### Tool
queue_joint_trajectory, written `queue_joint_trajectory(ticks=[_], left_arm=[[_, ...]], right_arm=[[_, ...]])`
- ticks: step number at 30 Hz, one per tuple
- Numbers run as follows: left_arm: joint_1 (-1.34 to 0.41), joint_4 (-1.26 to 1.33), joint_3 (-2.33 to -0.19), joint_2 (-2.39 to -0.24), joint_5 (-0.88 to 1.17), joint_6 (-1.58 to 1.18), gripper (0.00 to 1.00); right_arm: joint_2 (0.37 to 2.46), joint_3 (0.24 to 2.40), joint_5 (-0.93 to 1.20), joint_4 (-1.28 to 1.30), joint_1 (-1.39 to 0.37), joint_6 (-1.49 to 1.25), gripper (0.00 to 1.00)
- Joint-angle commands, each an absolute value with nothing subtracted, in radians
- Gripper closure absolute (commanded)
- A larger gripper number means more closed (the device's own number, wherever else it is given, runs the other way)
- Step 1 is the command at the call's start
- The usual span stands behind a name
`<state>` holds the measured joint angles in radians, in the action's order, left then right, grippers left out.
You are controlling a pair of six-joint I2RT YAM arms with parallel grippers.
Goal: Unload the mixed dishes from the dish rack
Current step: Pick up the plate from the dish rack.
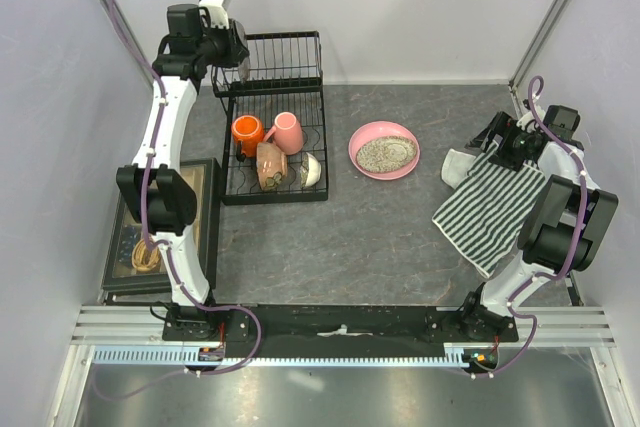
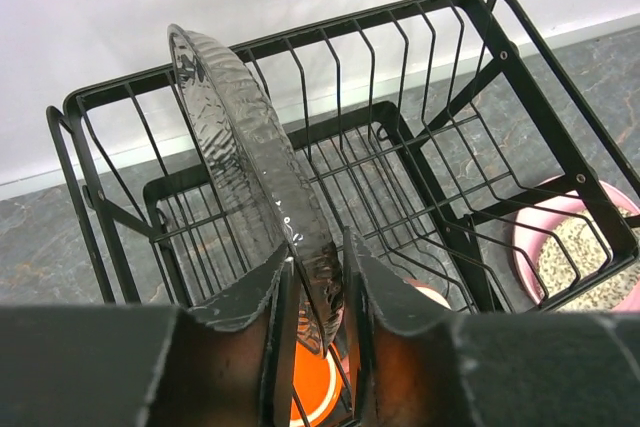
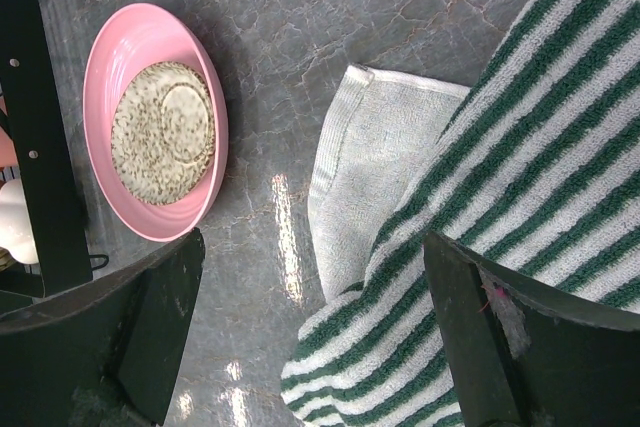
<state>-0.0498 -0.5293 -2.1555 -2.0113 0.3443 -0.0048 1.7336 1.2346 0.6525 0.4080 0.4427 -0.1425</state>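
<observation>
Grey tabletop (image 1: pixel 400 237): left end effector (image 2: pixel 318 265) clamps clear plate (image 2: pixel 250 147) at dish rack (image 1: pixel 275 77).

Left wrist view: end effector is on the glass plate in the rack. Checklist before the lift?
1. Grip: left end effector pinches the glass plate at its rim from both sides: ok.
2. Plate free of the dish rack wires: lower edge hidden behind the end effector: cannot tell.
3. Below the grip: orange mug shows just underneath; a slip might hit it: not ok.
4. Right end effector open over the striped cloth, away from the rack: ok.
5. Set-down room: bare table beside the pink dish: ok.
</observation>
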Motion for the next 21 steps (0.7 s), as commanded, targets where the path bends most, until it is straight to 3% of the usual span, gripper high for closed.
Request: queue_joint_trajectory(ticks=[1,8,21], left_arm=[[-0.031,-0.5,-2.204,-2.023,0.391,-0.037,0.73],[-0.021,-0.496,-2.204,-2.01,0.417,-0.058,0.83],[-0.021,-0.497,-2.206,-1.95,0.394,-0.083,0.88]], right_arm=[[1.735,1.233,0.655,0.388,0.446,-0.127,0.02],[1.743,1.233,0.657,0.388,0.448,-0.126,0.02],[1.752,1.235,0.66,0.39,0.448,-0.126,0.02]])
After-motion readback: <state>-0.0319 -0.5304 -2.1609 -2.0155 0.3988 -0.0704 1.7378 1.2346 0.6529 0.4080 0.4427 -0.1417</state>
